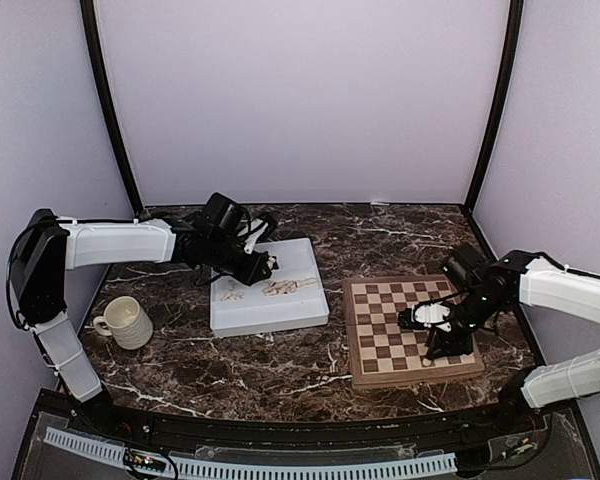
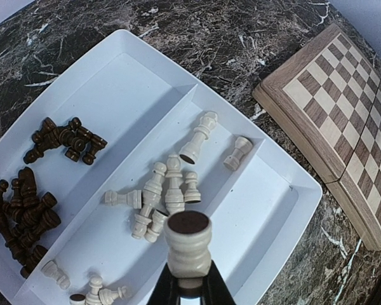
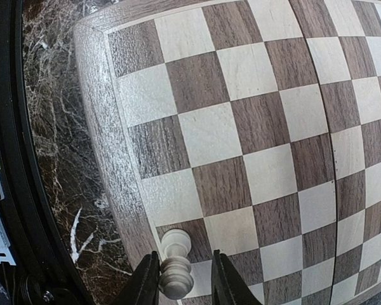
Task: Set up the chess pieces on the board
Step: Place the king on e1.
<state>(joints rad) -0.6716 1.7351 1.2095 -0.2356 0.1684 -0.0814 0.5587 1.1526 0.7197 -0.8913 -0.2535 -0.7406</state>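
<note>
My left gripper [image 2: 189, 279] is shut on a cream chess piece [image 2: 188, 244], which it holds above the white tray [image 2: 267, 210] with the piece's dark felt base facing the camera. Several cream pieces [image 2: 165, 197] lie in the tray's middle compartment and several dark brown ones [image 2: 25, 210] in an outer one. In the top view this gripper [image 1: 265, 265] hangs over the tray [image 1: 305, 300]. My right gripper [image 3: 185, 279] is low over the board [image 3: 254, 127]. A cream piece [image 3: 174, 267] stands between its open jaws on a square by the border. It touches the left finger [image 3: 146, 283] and is apart from the right one.
A cream ribbed mug [image 1: 127, 322] stands on the marble table at the left. The tray lies left of the board [image 1: 380, 330]. Dark marble shows beside the board's edge [image 3: 57, 159], with a black rail beyond it.
</note>
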